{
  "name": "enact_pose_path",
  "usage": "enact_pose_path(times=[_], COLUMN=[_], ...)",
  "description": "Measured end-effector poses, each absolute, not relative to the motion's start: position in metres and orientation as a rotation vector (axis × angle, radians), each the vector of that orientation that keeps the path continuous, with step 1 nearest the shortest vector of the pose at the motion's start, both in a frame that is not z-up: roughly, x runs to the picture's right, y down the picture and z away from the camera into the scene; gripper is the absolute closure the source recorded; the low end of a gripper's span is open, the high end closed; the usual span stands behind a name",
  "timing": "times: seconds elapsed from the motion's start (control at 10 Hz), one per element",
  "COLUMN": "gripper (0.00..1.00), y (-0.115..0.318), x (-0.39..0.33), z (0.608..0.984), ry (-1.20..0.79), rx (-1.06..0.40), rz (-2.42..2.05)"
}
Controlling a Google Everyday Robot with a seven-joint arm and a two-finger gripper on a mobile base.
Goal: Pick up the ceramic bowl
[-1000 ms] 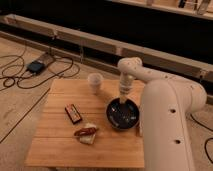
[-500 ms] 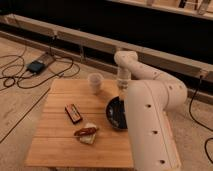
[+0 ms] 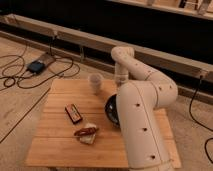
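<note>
Wooden tabletop point(image 3: 55, 142) carries the ceramic bowl point(image 3: 112, 109) at its right, half hidden by my arm; my pincer point(image 3: 120, 83) grips its far rim, and moving blind I could clip the cup point(image 3: 95, 83).

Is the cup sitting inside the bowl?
No, the cup stands on the table left of the bowl, apart from it; the arm covers most of the bowl and hides the hand.

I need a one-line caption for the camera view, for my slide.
White robot arm reaches over a wooden table, its hidden gripper holding the dark ceramic bowl beside a small cup.
</note>
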State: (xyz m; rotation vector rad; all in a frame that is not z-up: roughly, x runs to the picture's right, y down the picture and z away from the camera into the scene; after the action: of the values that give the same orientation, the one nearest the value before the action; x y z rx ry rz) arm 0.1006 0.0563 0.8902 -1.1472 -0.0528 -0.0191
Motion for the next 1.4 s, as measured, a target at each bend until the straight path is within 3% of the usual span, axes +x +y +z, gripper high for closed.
enact_pose_path(times=[0.4, 1.4], gripper=[1.00, 1.00], y=[0.054, 0.050], x=[0.098, 0.054], z=[0.886, 0.837], ry=[-0.060, -0.114], rx=[-1.145, -1.090], rz=[-0.033, -0.153])
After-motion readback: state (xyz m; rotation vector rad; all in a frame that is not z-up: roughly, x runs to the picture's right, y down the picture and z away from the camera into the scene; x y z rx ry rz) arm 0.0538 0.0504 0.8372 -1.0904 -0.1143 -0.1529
